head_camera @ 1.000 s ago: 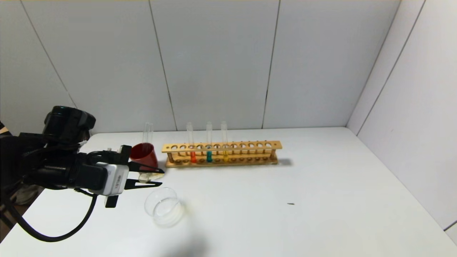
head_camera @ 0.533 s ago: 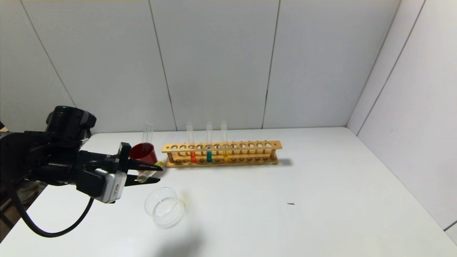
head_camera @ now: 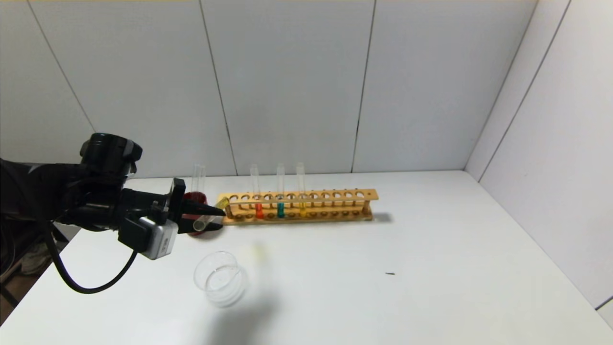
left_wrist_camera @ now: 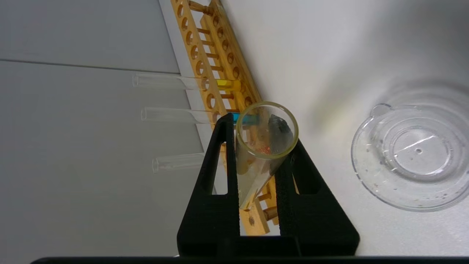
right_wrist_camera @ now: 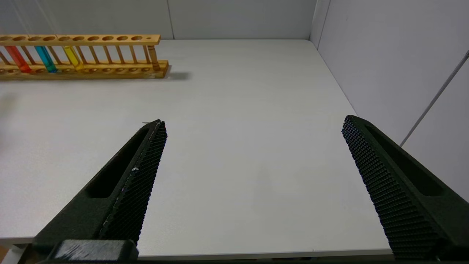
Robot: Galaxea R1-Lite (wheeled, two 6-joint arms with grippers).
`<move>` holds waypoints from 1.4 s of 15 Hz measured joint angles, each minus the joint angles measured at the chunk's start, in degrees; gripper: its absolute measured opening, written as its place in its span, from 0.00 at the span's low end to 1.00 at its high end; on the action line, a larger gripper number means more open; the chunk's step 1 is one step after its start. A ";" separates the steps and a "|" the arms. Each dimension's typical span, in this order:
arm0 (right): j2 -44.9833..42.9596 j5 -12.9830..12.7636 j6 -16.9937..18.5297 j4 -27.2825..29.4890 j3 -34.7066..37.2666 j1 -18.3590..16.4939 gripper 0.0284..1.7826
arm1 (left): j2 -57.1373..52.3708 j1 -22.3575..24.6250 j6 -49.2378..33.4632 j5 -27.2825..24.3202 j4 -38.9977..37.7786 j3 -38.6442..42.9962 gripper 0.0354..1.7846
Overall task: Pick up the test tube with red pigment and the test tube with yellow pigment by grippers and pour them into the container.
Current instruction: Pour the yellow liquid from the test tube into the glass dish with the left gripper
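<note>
One yellow tube [left_wrist_camera: 262, 146] clamped in my left claw [head_camera: 210, 216], lying near-level beside the red cup [head_camera: 194, 199], still holding liquid. Dish [head_camera: 220, 279] on surface nearby. Next I'm pouring it, then fetching red tube [head_camera: 258, 203] from rack [head_camera: 330, 196]. Right claw [right_wrist_camera: 253, 176] idling wide.

Bright even light; soft shadows; mild haze.

Wooden rack [head_camera: 297, 207], teal tube [head_camera: 280, 191], red cup [head_camera: 195, 199]

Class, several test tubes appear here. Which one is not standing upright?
The tube held in the left tool lies nearly level beside the red cup; the three in the wooden rack and the one behind the cup stand upright.
</note>
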 joint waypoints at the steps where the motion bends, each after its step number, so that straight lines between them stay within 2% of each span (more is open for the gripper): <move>1: 0.00 0.02 -0.02 0.00 0.00 0.00 0.98 | 0.88 0.04 0.79 -0.02 0.00 -0.76 0.17; 7: 0.00 0.02 0.00 0.00 0.00 0.00 0.98 | 4.13 2.90 5.84 0.94 -2.65 -2.79 0.17; 14: 0.00 0.00 0.00 0.00 0.00 0.00 0.98 | 5.69 2.34 12.02 1.30 -2.72 -3.25 0.17; 21: 0.00 0.00 -0.02 0.00 0.00 0.00 0.98 | 5.39 2.65 14.20 1.30 -2.80 -2.99 0.17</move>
